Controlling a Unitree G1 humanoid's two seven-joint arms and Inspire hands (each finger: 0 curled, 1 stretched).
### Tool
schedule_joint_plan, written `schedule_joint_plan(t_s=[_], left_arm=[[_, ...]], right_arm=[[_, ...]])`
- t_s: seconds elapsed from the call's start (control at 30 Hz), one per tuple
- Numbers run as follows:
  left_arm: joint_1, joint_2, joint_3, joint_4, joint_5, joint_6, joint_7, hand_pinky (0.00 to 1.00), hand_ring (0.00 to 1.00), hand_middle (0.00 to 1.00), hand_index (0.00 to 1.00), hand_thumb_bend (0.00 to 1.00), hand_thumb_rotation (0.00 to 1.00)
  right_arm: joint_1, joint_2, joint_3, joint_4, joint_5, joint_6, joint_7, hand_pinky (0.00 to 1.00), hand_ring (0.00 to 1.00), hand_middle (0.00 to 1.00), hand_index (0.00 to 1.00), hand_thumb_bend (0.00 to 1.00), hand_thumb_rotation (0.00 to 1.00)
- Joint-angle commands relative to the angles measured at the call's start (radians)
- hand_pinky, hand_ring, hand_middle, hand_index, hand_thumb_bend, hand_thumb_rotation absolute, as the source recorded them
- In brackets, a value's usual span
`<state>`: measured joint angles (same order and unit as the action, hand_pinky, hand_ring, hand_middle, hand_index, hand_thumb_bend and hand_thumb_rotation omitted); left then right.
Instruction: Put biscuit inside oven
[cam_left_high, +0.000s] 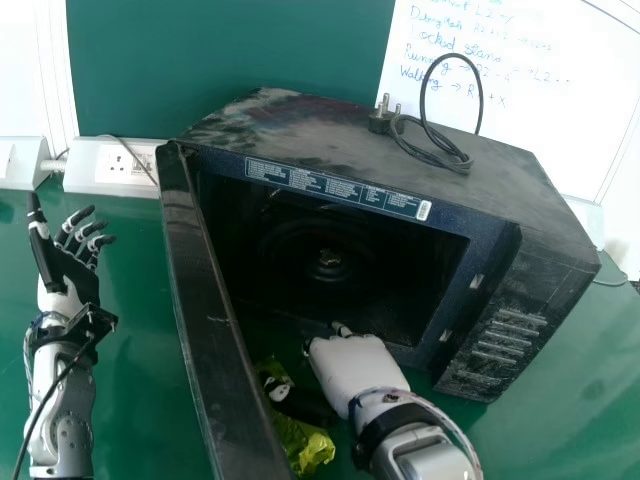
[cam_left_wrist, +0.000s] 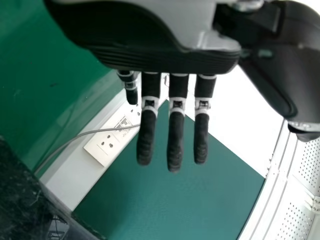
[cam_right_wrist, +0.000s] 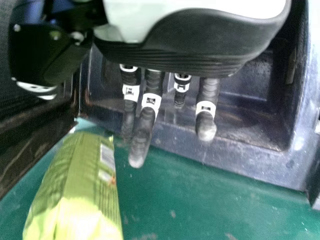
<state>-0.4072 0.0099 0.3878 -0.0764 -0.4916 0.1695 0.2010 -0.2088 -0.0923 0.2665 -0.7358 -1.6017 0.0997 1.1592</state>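
Observation:
The black oven (cam_left_high: 520, 225) stands on the green table with its door (cam_left_high: 205, 330) swung out on the left. My right hand (cam_left_high: 355, 370) is in front of the oven's lower opening, above the yellow-green biscuit packet (cam_left_high: 305, 440), which lies between the door and my right arm. In the right wrist view my right hand (cam_right_wrist: 145, 125) is open, its fingers extended with nothing in them, beside the packet (cam_right_wrist: 75, 195). My left hand (cam_left_high: 75, 265) is left of the door, open and empty; the left wrist view shows the left hand's (cam_left_wrist: 175, 135) straight fingers.
A black cable with a plug (cam_left_high: 385, 118) lies on the oven's top. A white socket strip (cam_left_high: 115, 165) runs along the wall at the back left. Behind the oven is a whiteboard (cam_left_high: 540, 60). The oven door's edge stands between my two arms.

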Motion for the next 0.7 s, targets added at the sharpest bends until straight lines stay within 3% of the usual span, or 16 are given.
schedule_joint_plan(t_s=[0.0,0.1,0.23,0.4,0.67], left_arm=[[0.002,0.006,-0.003,-0.008,0.0,0.005,-0.007,0.24,0.32,0.41,0.49,0.52,0.08],[0.0,0.006,-0.002,-0.004,-0.001,0.004,-0.009,0.24,0.32,0.41,0.49,0.52,0.08],[0.001,0.008,-0.003,-0.003,0.002,0.003,-0.011,0.24,0.32,0.41,0.49,0.52,0.08],[0.004,0.007,-0.005,-0.013,0.004,0.009,-0.008,0.24,0.32,0.41,0.49,0.52,0.08],[0.002,0.004,-0.003,-0.014,-0.001,0.011,-0.007,0.25,0.32,0.41,0.49,0.52,0.08]], right_arm=[[0.008,-0.008,0.012,-0.023,-0.012,-0.025,0.045,0.25,0.37,0.48,0.78,0.86,0.45],[-0.001,-0.004,0.019,-0.028,-0.038,-0.046,0.108,0.44,0.61,0.72,0.86,0.91,0.55],[0.006,0.021,0.015,-0.028,-0.058,-0.043,0.137,0.74,0.88,0.93,0.92,0.95,0.57],[0.003,0.029,0.009,-0.004,-0.089,-0.045,0.159,0.88,0.98,1.0,1.0,1.0,0.63],[0.027,0.015,0.0,0.042,-0.068,-0.042,0.117,0.99,1.0,1.0,1.0,1.0,0.69]])
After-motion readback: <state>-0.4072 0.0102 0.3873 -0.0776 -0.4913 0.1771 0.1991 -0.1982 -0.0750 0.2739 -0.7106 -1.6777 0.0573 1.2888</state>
